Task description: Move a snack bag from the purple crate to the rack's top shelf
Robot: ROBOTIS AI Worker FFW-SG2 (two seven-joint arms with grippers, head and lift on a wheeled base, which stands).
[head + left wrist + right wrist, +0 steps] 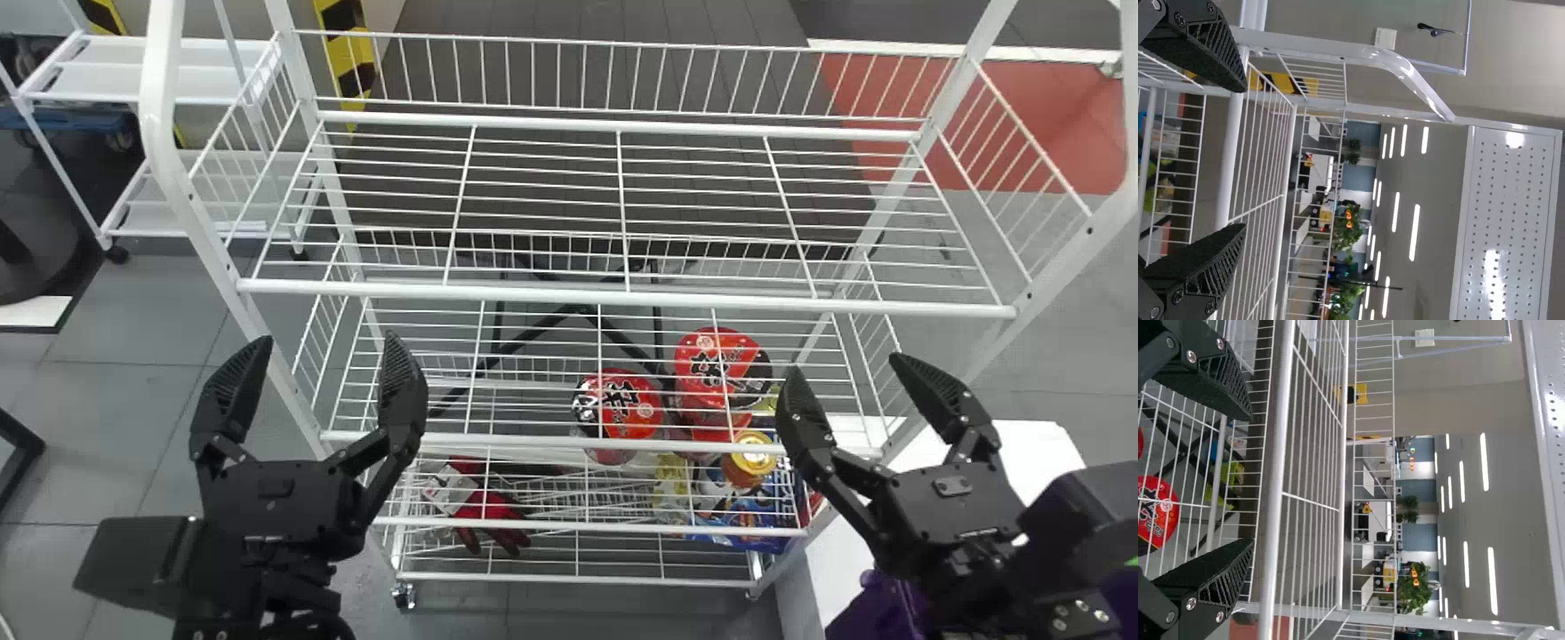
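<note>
Currently | top shelf [533, 293]: long axis left-right | purple crate [876, 609]: at right

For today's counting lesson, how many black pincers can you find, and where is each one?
2. The left pincer hangs open by the left side of the white rack; the right pincer hangs open by the rack's right side. None seems hidden.

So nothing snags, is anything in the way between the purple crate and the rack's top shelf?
Yes: the right front post and upper front rail stand between the purple crate and the top shelf, and the right arm hangs over part of the crate.
</note>
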